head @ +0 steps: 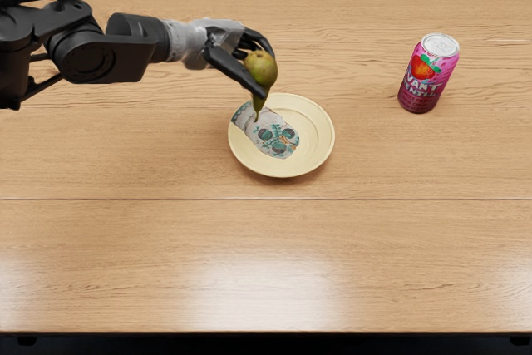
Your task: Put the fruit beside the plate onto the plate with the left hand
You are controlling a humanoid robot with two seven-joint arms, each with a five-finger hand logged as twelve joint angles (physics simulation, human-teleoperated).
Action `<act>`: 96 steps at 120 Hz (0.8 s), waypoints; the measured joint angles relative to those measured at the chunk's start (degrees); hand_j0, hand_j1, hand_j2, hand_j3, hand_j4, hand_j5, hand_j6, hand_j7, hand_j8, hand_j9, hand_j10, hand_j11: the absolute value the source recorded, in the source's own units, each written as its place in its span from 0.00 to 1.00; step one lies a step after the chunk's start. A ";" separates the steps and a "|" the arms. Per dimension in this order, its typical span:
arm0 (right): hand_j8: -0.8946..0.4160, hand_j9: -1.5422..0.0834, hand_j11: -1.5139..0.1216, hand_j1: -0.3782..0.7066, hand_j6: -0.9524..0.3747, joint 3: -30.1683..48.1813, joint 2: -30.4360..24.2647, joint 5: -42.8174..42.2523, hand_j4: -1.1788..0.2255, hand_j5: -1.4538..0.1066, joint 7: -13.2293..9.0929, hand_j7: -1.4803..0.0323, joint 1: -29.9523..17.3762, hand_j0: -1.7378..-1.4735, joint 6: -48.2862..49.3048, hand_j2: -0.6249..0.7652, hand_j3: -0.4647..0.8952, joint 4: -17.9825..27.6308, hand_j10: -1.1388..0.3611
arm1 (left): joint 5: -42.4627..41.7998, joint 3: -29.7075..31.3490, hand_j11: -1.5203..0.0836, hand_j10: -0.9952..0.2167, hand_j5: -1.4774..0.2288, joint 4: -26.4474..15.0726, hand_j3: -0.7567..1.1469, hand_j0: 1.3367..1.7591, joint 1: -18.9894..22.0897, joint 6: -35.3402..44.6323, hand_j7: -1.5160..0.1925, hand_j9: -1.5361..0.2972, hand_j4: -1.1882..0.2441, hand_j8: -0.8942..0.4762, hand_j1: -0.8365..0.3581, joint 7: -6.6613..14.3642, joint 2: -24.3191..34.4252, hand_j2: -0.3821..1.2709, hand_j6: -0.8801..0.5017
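Pear (pixel 261 67) clamped in fingers (pixel 234 65) of left hand (pixel 223 46) above plate (pixel 320 135); can (pixel 428 72) reads "VANT".

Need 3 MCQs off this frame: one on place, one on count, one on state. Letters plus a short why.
1. Where does the pink drink can stand relative to the round pale-yellow plate?
A) on it
B) to its right, apart, on the wooden table
C) to its left

2. How many fruits are in view?
A) one
B) two
C) three

3. What state is the left hand in?
A) open and empty
B) shut on the green-yellow pear
C) lying flat on the table

Key:
1 B, the can stands clear of the plate's rim, off to the right.
2 A, only the pear shows.
3 B, the fingers wrap the pear, seen over the plate's upper-left rim.
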 joint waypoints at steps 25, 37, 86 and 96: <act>0.68 0.94 0.92 0.04 0.71 0.00 0.00 0.00 0.83 0.92 0.00 0.97 0.00 0.30 0.00 0.45 0.34 0.00 0.75 | 0.47 -0.83 0.24 0.10 0.14 -0.01 0.40 0.74 1.36 0.01 0.16 0.21 0.47 0.33 0.53 0.03 -1.15 0.42 0.40; 0.68 0.94 0.92 0.04 0.71 0.00 0.00 0.00 0.83 0.92 0.00 0.97 0.00 0.30 0.00 0.45 0.34 0.00 0.75 | 0.33 -0.95 0.31 0.17 0.21 0.00 0.40 0.74 1.36 0.14 0.23 0.27 0.44 0.31 0.55 -0.04 -1.15 0.39 0.37; 0.68 0.94 0.92 0.04 0.71 0.00 0.00 0.00 0.83 0.92 0.00 0.97 0.00 0.30 0.00 0.45 0.34 0.00 0.75 | -0.18 -1.52 0.78 0.65 0.70 -0.18 0.40 0.76 1.26 0.31 0.72 0.69 0.71 0.53 0.83 -0.39 -1.13 0.26 0.53; 0.68 0.94 0.92 0.04 0.71 0.01 0.00 0.00 0.83 0.92 0.00 0.97 0.00 0.30 0.00 0.45 0.34 0.00 0.75 | -0.42 -0.78 0.83 0.71 0.75 -0.96 0.40 0.76 1.23 -0.34 0.77 0.74 0.74 0.57 0.88 -0.27 3.97 0.25 0.56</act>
